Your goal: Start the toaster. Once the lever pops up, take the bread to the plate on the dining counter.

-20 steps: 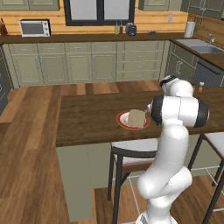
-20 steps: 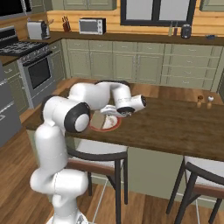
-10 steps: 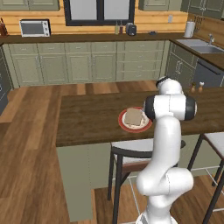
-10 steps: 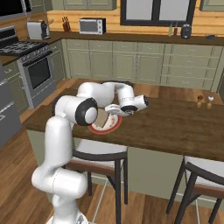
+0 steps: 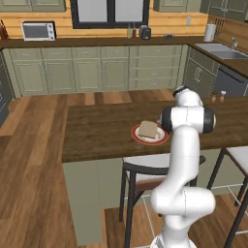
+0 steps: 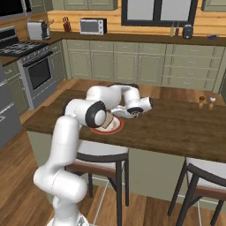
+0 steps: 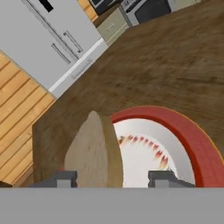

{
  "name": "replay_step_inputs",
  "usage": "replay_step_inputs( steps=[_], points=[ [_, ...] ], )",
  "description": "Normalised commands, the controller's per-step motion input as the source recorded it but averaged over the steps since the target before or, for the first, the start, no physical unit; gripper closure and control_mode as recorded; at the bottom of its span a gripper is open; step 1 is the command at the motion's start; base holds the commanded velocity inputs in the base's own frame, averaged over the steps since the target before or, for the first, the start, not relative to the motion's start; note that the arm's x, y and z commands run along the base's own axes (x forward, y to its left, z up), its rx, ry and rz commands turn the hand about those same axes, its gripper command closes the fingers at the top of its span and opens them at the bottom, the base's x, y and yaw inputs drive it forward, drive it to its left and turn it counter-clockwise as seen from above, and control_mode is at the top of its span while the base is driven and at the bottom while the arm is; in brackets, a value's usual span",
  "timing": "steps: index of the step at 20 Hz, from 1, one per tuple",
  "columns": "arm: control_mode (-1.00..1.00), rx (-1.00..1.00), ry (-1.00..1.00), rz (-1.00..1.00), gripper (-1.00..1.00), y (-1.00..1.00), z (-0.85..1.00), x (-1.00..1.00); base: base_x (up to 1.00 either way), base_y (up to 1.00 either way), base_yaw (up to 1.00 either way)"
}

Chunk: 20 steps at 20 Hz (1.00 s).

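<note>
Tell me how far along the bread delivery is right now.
Nearly finished. The bread already lies on the plate on the dining counter. The tool sits low over the plate with its fingertips apart beside the slice. What looks left is pulling the arm clear.

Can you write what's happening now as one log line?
bread: on plate | plate: on dining counter | gripper: open, just above plate

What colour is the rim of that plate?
Red, around a white centre; the plate shows best in the hand view.
</note>
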Motion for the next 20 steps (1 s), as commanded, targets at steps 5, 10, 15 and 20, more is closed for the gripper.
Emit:
replay_step_inputs(
  steps=[5,10,15,20],
  points=[
    [-1.00,-0.06,0.00,-0.08,-1.00,-0.39,0.00,0.27,0.00,0.00,0.00],
    [-1.00,-0.09,-0.01,-0.09,-1.00,-0.27,0.30,0.07,0.00,0.00,0.00],
    [-1.00,-0.12,-0.10,-0.05,-1.00,0.03,0.99,-0.67,0.00,0.00,0.00],
    [-1.00,-0.14,-0.03,-0.09,-1.00,0.15,0.91,-1.00,0.00,0.00,0.00]
  ],
)
